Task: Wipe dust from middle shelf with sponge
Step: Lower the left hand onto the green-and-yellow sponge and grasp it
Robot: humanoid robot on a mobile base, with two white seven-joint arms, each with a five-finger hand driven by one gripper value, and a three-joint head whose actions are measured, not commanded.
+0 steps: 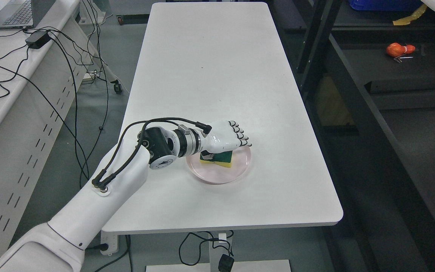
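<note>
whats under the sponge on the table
The sponge lies on a pink plate, which rests on the white table. The left hand is over the sponge and covers most of its top; whether the fingers grip it cannot be seen.

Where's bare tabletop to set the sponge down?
Bare: everything beyond the pink plate to the white table far end, plus the near-right corner. Crowded: the near-left, where the left hand reaches over the sponge.
</note>
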